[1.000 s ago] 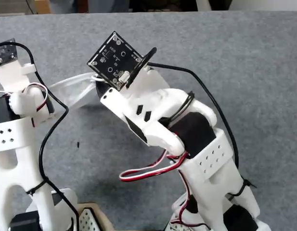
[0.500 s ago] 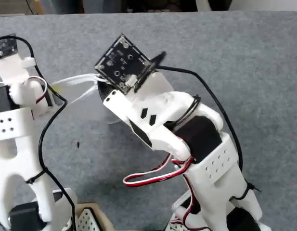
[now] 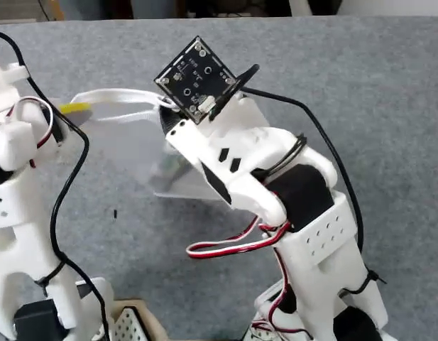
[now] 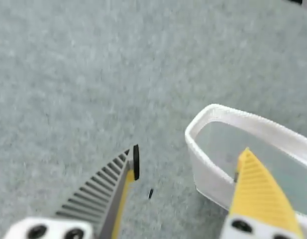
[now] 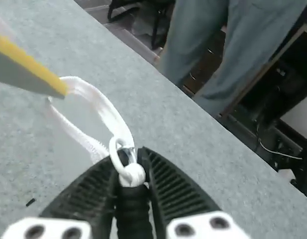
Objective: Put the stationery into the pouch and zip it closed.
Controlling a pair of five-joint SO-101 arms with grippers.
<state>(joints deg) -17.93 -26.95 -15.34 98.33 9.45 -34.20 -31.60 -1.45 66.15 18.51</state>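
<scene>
Right pincer [image 5: 129,159] is clamped narrow on the white ring of the zip pull [image 5: 124,164], its two black ribbed fingers pressed against it from either side. Its own wrist view makes this plain, while from above the arm's camera board hides that grip. Left pincer [image 4: 190,157] stands wide: a grey ribbed finger on one side and a yellow finger [image 4: 253,189] on the other, with bare desk between them. The pouch's [image 4: 253,124] white rim curves round just by the yellow finger. Whether that finger is hooked inside the mouth I cannot tell.

The high view gives what neither wrist view does. The pouch [image 3: 126,142] hangs between the two arms, its clear wall sloping down toward the desk [image 3: 360,85] (something small and greenish shows through it beside the right arm, too hidden to name). The yellow finger [image 3: 75,108] sits at the far end of the white zip band, and the right wrist view shows it touching that end.

Grey, felt-like cloth covers the desk, and a small dark speck [image 3: 115,213] lies on it. Past the desk's edge, the right wrist view shows dark furniture and loose cables on the floor.

Counted: two arms, two pincers, one pouch, one zip pull.
</scene>
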